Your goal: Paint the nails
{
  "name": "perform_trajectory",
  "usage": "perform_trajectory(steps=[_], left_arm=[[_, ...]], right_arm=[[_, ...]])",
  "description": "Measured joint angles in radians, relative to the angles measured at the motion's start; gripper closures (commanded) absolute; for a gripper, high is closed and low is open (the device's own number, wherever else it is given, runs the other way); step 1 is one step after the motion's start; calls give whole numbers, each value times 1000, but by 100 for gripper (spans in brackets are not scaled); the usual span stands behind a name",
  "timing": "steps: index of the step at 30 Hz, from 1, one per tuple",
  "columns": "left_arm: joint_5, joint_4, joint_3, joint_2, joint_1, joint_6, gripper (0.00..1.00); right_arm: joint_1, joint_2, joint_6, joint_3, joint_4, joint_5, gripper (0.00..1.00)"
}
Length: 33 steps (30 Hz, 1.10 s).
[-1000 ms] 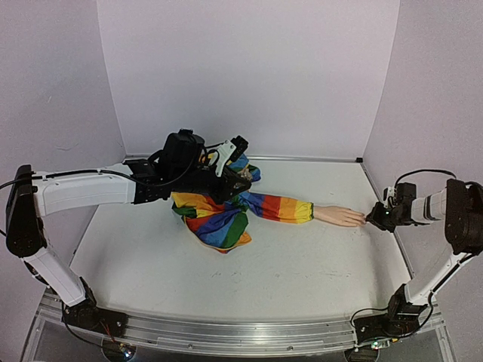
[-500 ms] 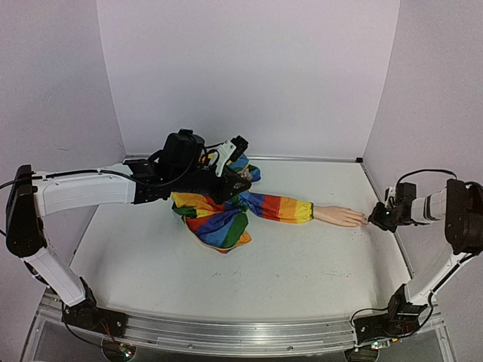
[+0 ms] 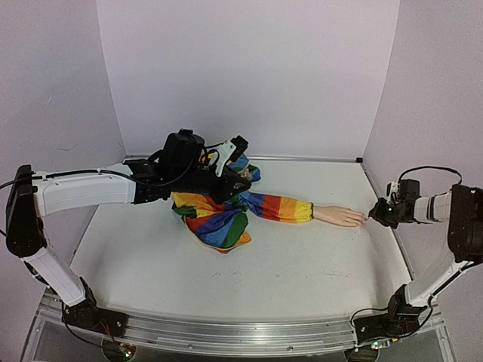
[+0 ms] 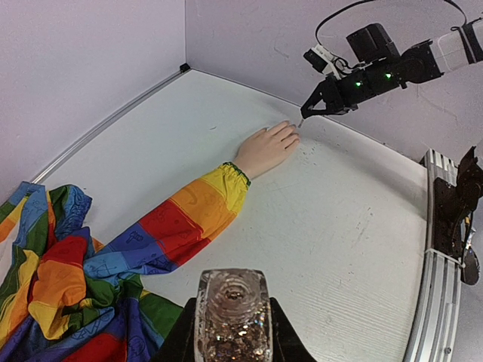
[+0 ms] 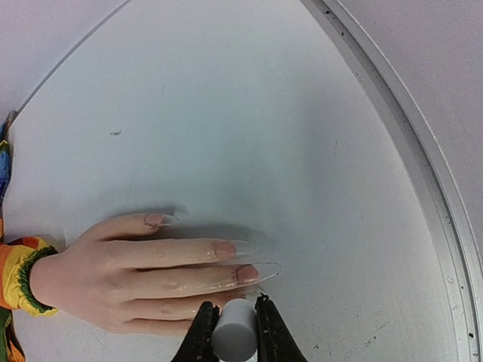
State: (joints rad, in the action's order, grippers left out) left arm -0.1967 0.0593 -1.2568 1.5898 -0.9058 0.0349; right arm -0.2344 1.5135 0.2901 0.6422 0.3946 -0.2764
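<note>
Two arms splitting the job: across the desk (image 3: 264, 279) the rainbow sleeve (image 3: 249, 207) stretches right so the mannequin hand (image 3: 339, 216) lies flat, palm down. Left jaws are clenched on the glitter polish bottle (image 4: 232, 320), parked back over the bunched cloth, I'd guess for dipping. Right jaws pinch a grey brush cap (image 5: 234, 339) just beside the nails (image 5: 247, 274), near the desk's right edge.

Right claw (image 3: 373, 214) slightly higher.
</note>
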Motion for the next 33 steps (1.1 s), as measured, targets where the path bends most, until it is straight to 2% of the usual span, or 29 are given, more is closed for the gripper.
perform_trajectory(steps=[33], left_arm=[[0,0,0,0,0,-1,100]], right_arm=[[22,56,-5,0,-5,-23,100]])
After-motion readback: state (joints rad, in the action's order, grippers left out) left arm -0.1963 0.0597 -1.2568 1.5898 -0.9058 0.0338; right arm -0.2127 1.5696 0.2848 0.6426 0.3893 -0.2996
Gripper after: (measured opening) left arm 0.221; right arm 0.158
